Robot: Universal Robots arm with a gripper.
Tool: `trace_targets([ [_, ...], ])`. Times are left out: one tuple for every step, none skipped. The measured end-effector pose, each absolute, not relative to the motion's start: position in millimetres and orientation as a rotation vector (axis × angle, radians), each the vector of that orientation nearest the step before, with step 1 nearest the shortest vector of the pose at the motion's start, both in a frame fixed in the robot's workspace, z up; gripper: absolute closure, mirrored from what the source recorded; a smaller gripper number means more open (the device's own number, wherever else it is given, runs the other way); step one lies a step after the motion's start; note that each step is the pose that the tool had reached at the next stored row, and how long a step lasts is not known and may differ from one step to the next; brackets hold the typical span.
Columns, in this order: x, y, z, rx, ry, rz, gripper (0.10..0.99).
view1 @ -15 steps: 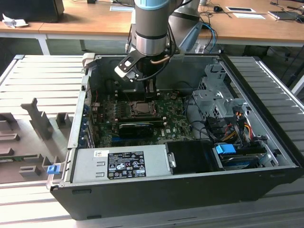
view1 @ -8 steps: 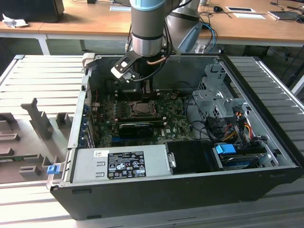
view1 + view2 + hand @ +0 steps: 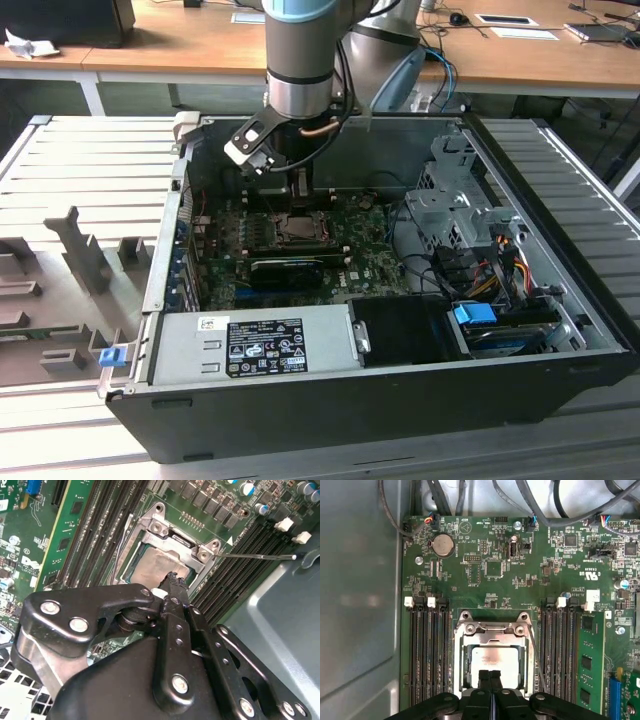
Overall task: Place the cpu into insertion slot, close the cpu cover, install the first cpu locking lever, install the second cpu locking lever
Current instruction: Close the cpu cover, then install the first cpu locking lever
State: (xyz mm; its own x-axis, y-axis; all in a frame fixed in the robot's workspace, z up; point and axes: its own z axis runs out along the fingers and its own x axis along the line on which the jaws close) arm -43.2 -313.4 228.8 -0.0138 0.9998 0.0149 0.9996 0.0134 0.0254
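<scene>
Exterior view, from its left: ribbed grey tray [image 3: 80, 180], then the open black case [image 3: 400, 400], with the arm [image 3: 300, 60] reaching down into it. The gripper [image 3: 490, 676] has its black fingers pressed together with nothing between them. In both wrist views its tips [image 3: 175, 579] sit over one edge of the cpu [image 3: 496, 660]. The cpu lies flat in the socket: square, pale grey metal top, dull, faintly brownish. The cover [image 3: 461, 650] is down around it, a thin silvery frame with a square opening and two screws at one end. Black memory slots [image 3: 427, 650] flank it. A thin wire lever [image 3: 260, 556] sticks out over the slots, not clipped down.
</scene>
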Motion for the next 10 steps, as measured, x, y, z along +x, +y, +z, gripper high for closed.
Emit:
trace_targets([
  [-43.6, -313.4, 228.8, 2.201, 2.231, 0.045, 0.98],
  [-43.8, -313.4, 228.8, 2.201, 2.231, 0.045, 0.98],
  [-43.8, -313.5, 228.9, 2.201, 2.231, 0.045, 0.98],
  [-43.8, -313.4, 230.0, 2.201, 2.231, 0.045, 0.98],
  [-43.9, -313.5, 231.2, 2.201, 2.231, 0.044, 0.98],
  [-43.9, -313.5, 232.0, 2.201, 2.231, 0.044, 0.98],
  [-43.8, -313.4, 232.9, 2.201, 2.231, 0.044, 0.98],
  [-43.8, -313.4, 233.8, 2.201, 2.231, 0.044, 0.98],
  [-43.8, -313.4, 235.5, 2.2, 2.231, 0.043, 0.98],
  [-43.8, -313.4, 237.4, 2.2, 2.23, 0.043, 0.98],
])
